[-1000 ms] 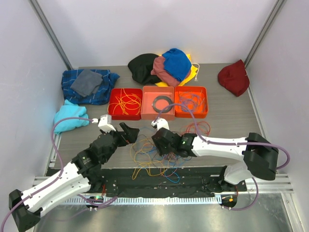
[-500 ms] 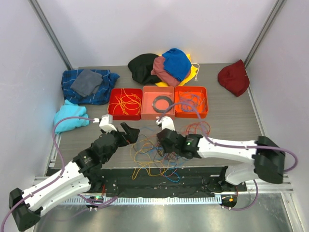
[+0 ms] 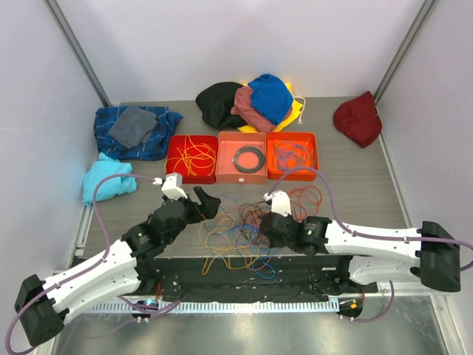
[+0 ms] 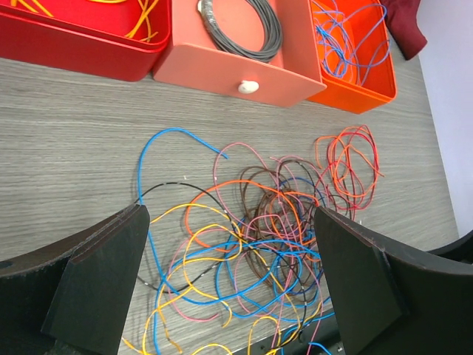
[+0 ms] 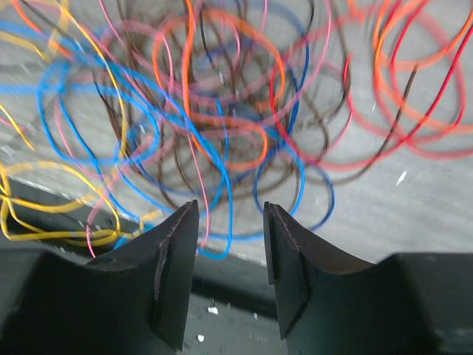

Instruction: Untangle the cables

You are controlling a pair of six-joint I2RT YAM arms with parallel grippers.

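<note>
The cables [image 3: 244, 235] lie in a loose tangle of orange, yellow, blue, pink, brown and red loops on the table's near middle, spilling over the front edge. My left gripper [image 3: 205, 201] hovers at the tangle's left side, wide open and empty. In the left wrist view the cables [image 4: 273, 222] lie between and beyond the gripper [image 4: 233, 288]. My right gripper [image 3: 266, 226] sits over the tangle's right part. In the right wrist view it [image 5: 230, 229] is open, with a pink and a blue cable [image 5: 222, 185] running just past its left finger [image 5: 174, 259], not clamped.
Three trays stand behind the tangle: a red one [image 3: 174, 166] with orange and yellow wires, a salmon one [image 3: 226, 166] with a dark ring, an orange one [image 3: 312, 159] with blue wires. Cloths lie at the left [image 3: 137, 129], the back [image 3: 251, 100] and the right [image 3: 358, 118].
My right gripper has moved right and toward the near edge over the tangle. My left gripper has shifted slightly right and away from the base. Some loops have shifted.
</note>
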